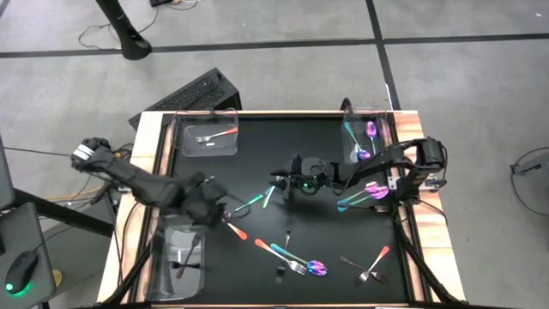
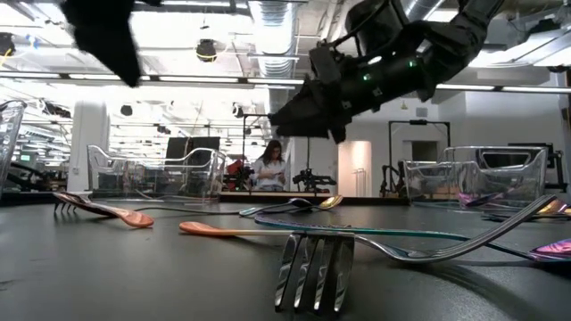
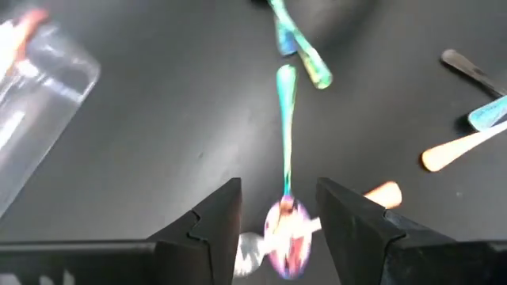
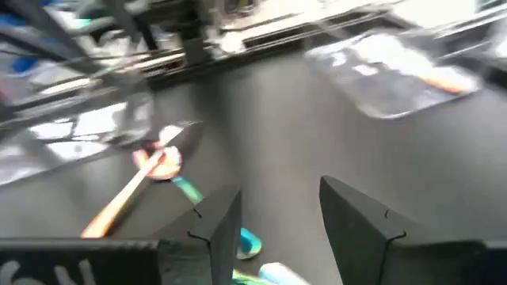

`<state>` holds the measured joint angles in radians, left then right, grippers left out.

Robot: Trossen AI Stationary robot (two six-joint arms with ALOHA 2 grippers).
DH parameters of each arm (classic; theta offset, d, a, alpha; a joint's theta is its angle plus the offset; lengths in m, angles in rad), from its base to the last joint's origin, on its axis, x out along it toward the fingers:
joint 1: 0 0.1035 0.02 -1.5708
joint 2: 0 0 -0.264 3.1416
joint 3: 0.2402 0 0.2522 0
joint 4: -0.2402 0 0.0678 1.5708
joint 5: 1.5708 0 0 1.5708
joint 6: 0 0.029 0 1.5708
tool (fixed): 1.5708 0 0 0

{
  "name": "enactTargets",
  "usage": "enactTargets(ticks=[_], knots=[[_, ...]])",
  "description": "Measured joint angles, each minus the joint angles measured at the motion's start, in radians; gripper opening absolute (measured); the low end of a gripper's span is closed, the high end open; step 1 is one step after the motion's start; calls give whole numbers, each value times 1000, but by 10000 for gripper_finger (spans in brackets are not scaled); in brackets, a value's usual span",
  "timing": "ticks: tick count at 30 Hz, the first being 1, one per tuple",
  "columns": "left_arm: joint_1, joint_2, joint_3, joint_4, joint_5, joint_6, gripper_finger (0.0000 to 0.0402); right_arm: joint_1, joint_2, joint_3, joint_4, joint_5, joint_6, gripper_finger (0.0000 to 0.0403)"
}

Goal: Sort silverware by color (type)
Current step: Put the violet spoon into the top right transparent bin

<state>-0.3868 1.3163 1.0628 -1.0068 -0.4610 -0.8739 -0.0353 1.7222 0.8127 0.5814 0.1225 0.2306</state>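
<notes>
Three clear bins sit at the corners of the black table (image 1: pixel 257 146), one per sort: the far-left bin (image 1: pixel 206 136) holds an orange-handled piece, the far-right bin (image 1: pixel 367 137) holds iridescent ones, and the near-left bin (image 1: pixel 180 262) holds dark ones. That spread keeps the middle free as a working floor, where the unsorted silverware lies loose.

Both arms reach into that middle. The left gripper (image 3: pixel 279 226) hangs low over the table's left-centre with its jaws partly open and nothing in them, straddling the bowl of an iridescent spoon (image 3: pixel 286 158) whose teal handle runs straight away from the fingers. The straddle looks like a set-up for closing on the bowl end, though it could equally be a piece just let go; I cannot tell which.

The right gripper (image 1: pixel 287 182) hovers near the table's centre, jaws also partly open and empty, over the teal handles (image 1: pixel 257 202) lying there.

Nearer the front edge lie an orange-handled piece (image 1: pixel 244 233), an orange-handled fork (image 1: pixel 287 257) beside a teal-handled purple spoon (image 1: pixel 317 269), a dark fork (image 1: pixel 281 273), and toward the right an orange-handled fork (image 1: pixel 376 262) crossing a dark one (image 1: pixel 353 262). Roughly a third of the pieces seem binned.
</notes>
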Motion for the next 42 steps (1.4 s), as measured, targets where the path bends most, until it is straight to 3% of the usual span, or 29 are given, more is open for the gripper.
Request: enactTargets(ticks=[6,9,16,34,42], knots=[[197,0,-207,413,230,300,150,18,-94,0,-212,33,-62,156],[269,0,-320,586,285,383,150,21,-131,0,-333,33,-79,139],[322,0,-500,826,406,490,150,21,-122,0,-428,33,-74,113],[298,6,-639,1006,394,541,149,-14,-84,0,-374,33,-52,111],[269,54,-680,1114,382,537,127,-14,-84,0,-359,33,-52,111]])
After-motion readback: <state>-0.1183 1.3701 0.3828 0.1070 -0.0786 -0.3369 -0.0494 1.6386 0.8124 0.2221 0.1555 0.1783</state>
